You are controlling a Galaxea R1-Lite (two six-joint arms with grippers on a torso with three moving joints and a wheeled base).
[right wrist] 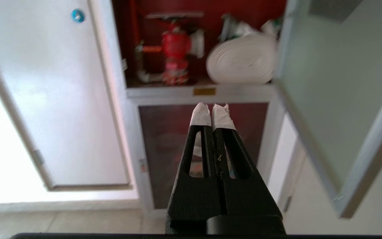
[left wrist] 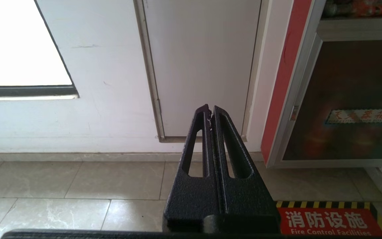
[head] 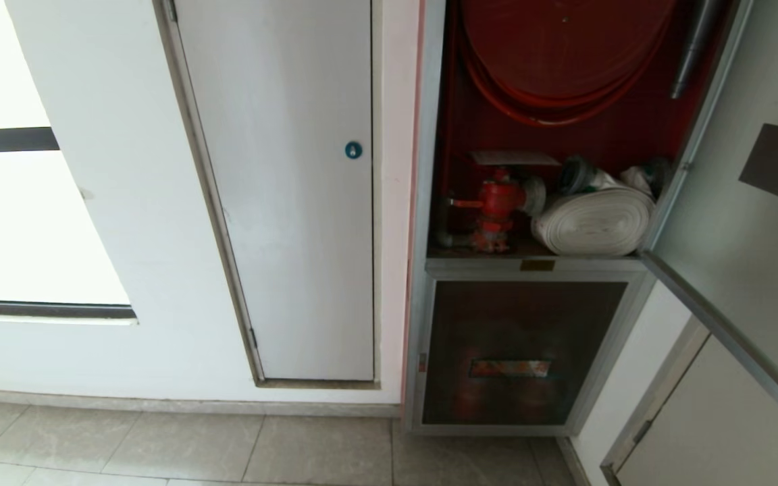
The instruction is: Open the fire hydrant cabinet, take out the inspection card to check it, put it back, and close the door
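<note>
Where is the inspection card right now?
In the head view, the inspection card lies flat atop the red valve inside the open cabinet, left of the white hose.

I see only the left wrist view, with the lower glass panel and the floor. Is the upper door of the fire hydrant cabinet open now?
Observer: Yes. The door stands swung open at the right of the fire hydrant cabinet.
Operator: Where is the inspection card?
Observer: The inspection card rests on top of the red valve, inside the cabinet.
Operator: And the right gripper?
Observer: The right gripper is shut, holds nothing, and points toward the cabinet.
</note>
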